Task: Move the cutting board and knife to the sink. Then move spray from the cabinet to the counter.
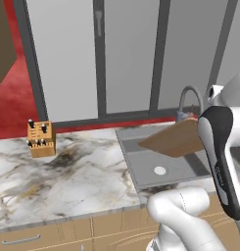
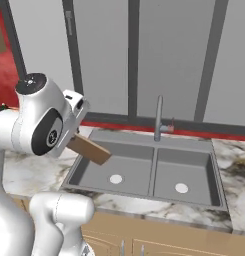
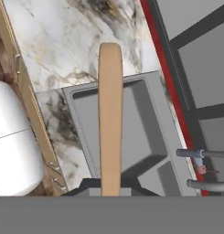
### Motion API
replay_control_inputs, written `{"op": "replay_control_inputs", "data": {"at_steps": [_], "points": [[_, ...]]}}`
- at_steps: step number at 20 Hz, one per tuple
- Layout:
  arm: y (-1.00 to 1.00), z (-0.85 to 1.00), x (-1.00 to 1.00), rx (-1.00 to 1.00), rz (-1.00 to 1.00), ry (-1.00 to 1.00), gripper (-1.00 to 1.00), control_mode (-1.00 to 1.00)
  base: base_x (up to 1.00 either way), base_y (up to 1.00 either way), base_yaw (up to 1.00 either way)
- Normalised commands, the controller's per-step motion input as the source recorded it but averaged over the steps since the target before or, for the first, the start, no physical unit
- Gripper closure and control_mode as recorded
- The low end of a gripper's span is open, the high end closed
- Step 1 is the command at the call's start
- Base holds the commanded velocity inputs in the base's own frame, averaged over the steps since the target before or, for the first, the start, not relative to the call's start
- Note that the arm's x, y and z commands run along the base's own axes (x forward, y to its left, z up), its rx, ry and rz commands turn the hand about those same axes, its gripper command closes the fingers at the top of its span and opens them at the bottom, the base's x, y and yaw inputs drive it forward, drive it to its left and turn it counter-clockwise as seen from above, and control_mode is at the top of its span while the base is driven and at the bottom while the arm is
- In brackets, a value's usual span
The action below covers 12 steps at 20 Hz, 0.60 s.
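Item: gripper (image 3: 110, 192), jaws drawn in tight on the near end of the cutting board (image 3: 110, 114). The board stands edge-on between the dark tips in the hand view and runs straight out from them.

Item: cutting board, light wood, flat, rounded corners. Held in the air above the sink (image 2: 214, 165), over its left basin, in the left base view tilted, with the free end toward the counter side. It touches neither rim nor basin floor.

Handling, as a judgement: stiff and fairly light, so it should not flex; the smooth faces may slip, and a grip at one end leaves the long free part acting as a lever (a bump on the rim could twist it in the jaws). A hold across the thickness near an end, as here, suits lowering it flat into the basin.

Item: sink, grey double basin, drains visible, faucet (image 2: 158, 120) at the back rim.

Item: counter (image 1: 67, 176), veined marble-look, left of the sink.

Item: knife block (image 1: 41, 138), on the counter well left of the sink, by the back wall.
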Motion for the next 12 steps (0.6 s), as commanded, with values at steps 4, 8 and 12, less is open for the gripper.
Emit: {"op": "replay_control_inputs", "data": {"at_steps": [4,8,12], "points": [[-0.01,-0.33,0.0,-0.06,-0.07,-0.18,1.0,-1.0,0.0,0.0,0.0],[0.0,-0.36,0.0,-0.1,-0.13,-0.2,1.0,-1.0,0.0,0.0,0.0],[-0.02,-0.14,0.0,-0.04,-0.18,-0.08,1.0,-1.0,0.0,0.0,0.0]]}}
